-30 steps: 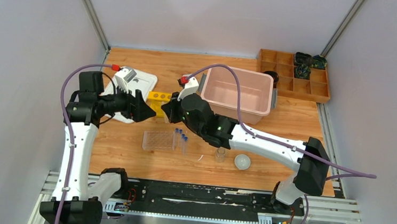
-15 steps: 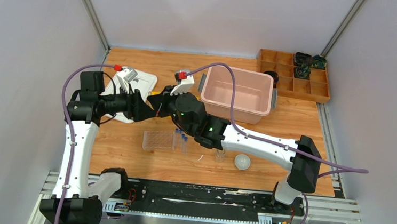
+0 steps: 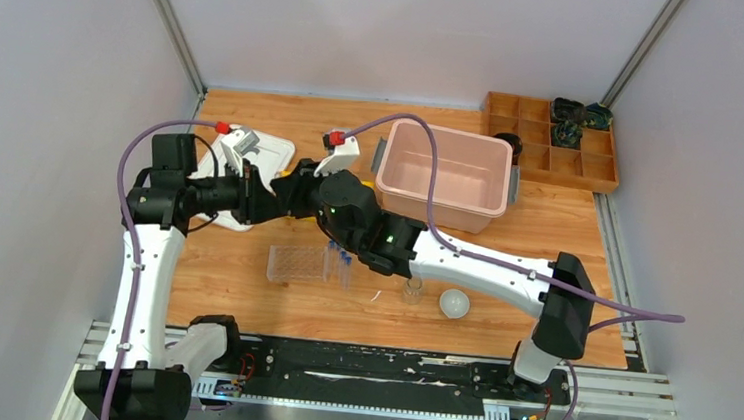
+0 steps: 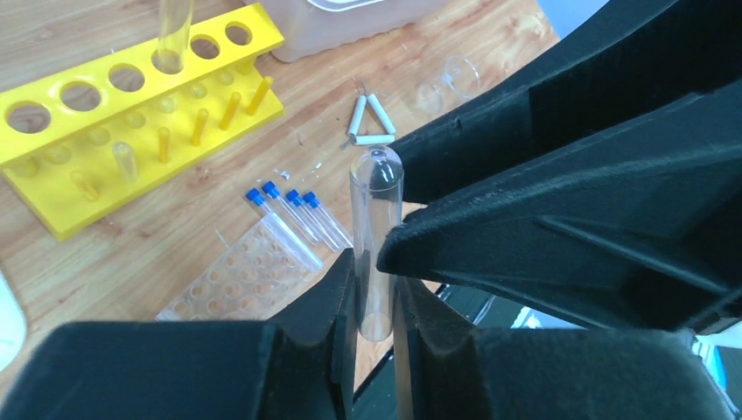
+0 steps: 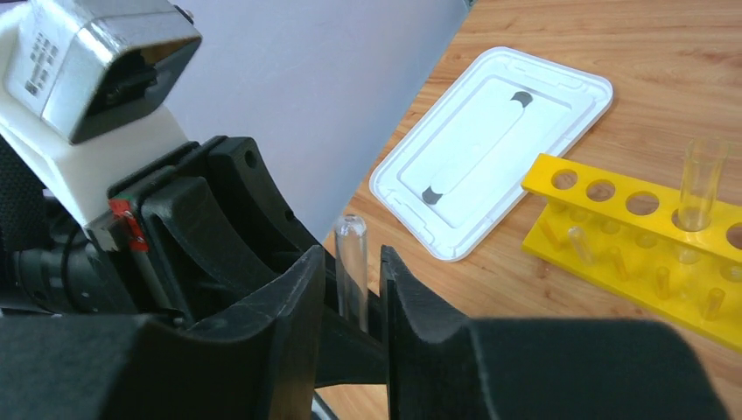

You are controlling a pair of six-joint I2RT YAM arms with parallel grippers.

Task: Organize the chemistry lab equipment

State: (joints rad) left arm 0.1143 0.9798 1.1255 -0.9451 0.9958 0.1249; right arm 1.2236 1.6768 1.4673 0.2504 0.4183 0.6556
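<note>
A bare clear test tube (image 4: pixel 376 219) is held above the table between both grippers. My left gripper (image 4: pixel 374 271) is shut on its lower end, both fingers touching the glass. My right gripper (image 5: pixel 352 289) stands open around the same test tube (image 5: pixel 352 262), with a thin gap on each side. The two grippers meet nose to nose at the table's left middle, left gripper (image 3: pixel 266 200) and right gripper (image 3: pixel 295 190). Below lie small blue-capped tubes (image 4: pixel 293 214), the clear plastic rack (image 4: pixel 236 280), the white triangle (image 4: pixel 369 122) and a glass cup (image 4: pixel 459 74). The white dish (image 3: pixel 454 303) sits by another cup (image 3: pixel 412 291).
A yellow test tube rack (image 4: pixel 131 122) lies under the grippers with one clear tube (image 5: pixel 700 184) standing in it. The white lid (image 5: pixel 490 149) lies at the far left. The pink tub (image 3: pixel 443 173) stands behind the right arm, the wooden tray (image 3: pixel 554 144) at the back right.
The right gripper moved left with the test tube to meet the left gripper. The left gripper closed on the tube and the right gripper's jaws came apart from it.
</note>
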